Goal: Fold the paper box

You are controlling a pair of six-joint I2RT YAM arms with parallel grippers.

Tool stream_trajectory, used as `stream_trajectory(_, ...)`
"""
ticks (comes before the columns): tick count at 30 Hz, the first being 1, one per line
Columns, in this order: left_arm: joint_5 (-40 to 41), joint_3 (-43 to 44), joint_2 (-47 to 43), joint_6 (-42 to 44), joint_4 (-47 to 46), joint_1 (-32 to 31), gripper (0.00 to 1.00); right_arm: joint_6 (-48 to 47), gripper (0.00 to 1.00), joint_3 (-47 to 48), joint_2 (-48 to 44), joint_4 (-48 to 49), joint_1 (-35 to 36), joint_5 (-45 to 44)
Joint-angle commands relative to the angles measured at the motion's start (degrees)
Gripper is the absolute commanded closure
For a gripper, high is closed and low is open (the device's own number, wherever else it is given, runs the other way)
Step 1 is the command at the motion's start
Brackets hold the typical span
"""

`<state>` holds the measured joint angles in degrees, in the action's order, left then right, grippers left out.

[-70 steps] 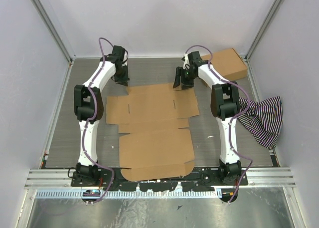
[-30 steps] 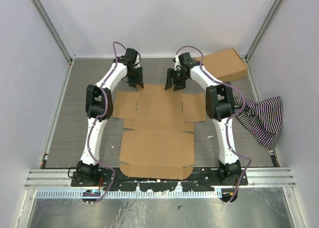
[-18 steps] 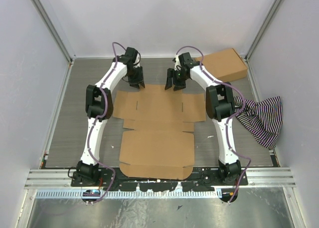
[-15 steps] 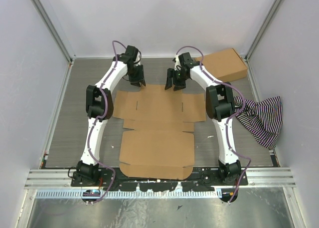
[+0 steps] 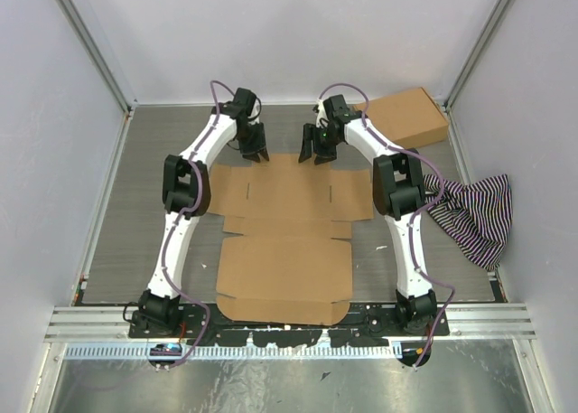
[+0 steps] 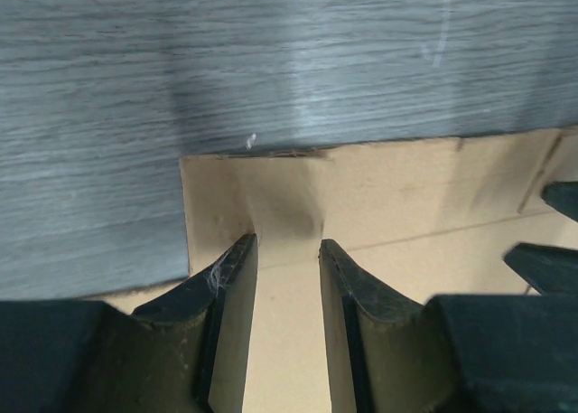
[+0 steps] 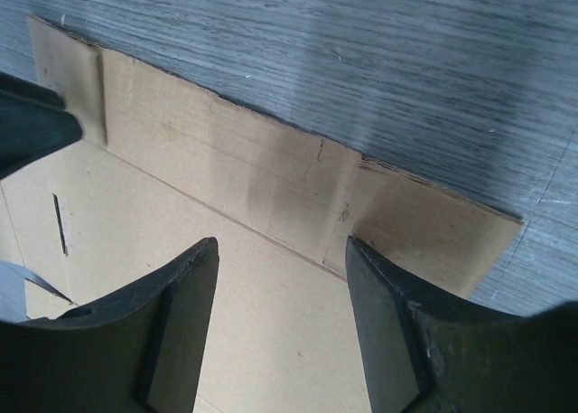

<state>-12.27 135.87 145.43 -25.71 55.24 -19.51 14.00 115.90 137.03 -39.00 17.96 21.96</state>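
The paper box [image 5: 284, 241] lies flat and unfolded on the grey table, a brown die-cut sheet with creases, side flaps and slits. Both grippers hang over its far edge. My left gripper [image 5: 256, 151] is open by a narrow gap, its fingertips [image 6: 237, 255] just above the far strip of the paper box [image 6: 388, 196] near its left corner, nothing between them. My right gripper [image 5: 317, 151] is open wider, above the same strip of the paper box [image 7: 271, 183] near its right corner, holding nothing. In each wrist view the other gripper's dark fingers show at the frame's edge.
A compact flat brown carton [image 5: 408, 115] lies at the back right corner. A black-and-white striped cloth [image 5: 474, 216] is bunched against the right wall. Walls enclose the table on three sides.
My left gripper has shifted right along the box's far edge and its jaws have opened a little. The right gripper and the box have stayed put over the last second.
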Motion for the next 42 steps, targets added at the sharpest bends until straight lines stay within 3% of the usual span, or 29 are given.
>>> stream_trajectory(1, -1.49, 1.8, 3.39, -1.22, 0.67, -0.05, 0.59, 1.0, 0.36, 2.04, 2.23, -1.11, -0.18, -2.15)
stream_trajectory(8, 0.25, 3.55, 3.04, -1.19, 2.14, 0.94, 0.56, 0.78, 0.35, 6.72, 4.55, -2.46, -0.43, -2.45)
stream_trajectory(15, 3.56, -2.23, -8.96, 0.63, 2.6, 3.73, 0.45, 0.59, 0.29, 4.89, -4.03, 1.95, -1.05, -5.27)
stream_trajectory(23, 4.81, -26.62, -31.17, 1.38, -0.55, 4.68, 0.37, -0.17, 0.2, -17.17, -27.91, 3.1, -2.75, -13.91)
stream_trajectory(31, 0.9, -58.49, -47.22, -2.65, -7.61, 4.7, 0.37, 5.31, 0.18, -45.26, -44.75, 5.67, -3.01, -11.76)
stream_trajectory(36, -0.57, -67.51, -51.05, -3.36, -10.69, 4.66, 0.37, 6.63, 0.17, -55.18, -48.31, 8.89, -2.97, -8.83)
stream_trajectory(42, -2.59, -70.43, -49.6, -4.3, -14.16, 4.67, 0.36, 6.78, 0.16, -57.8, -45.63, 7.97, -2.96, -8.75)
